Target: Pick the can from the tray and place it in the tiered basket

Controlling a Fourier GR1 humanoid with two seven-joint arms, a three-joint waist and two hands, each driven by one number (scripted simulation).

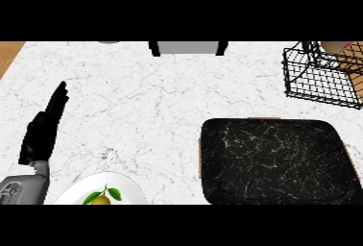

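One hand in view: left hand, lower left of the marble counter, fingers straight and released, resting, holding nothing.
Right hand: not in view.
Tray: dark, marbled, lower right; nothing visible on its surface.
Can: not identifiable anywhere; possibly the pale object showing at the basket's top edge, but cannot tell.
Tiered basket: black wire, upper right corner, partly cut off.
Plate: white, bottom left, bearing a yellow fruit with green leaves.
Grey appliance: top centre, cut off.
Progress: judged unclear; tray bare, placement unconfirmed.
Writing, brands, labels: none readable.
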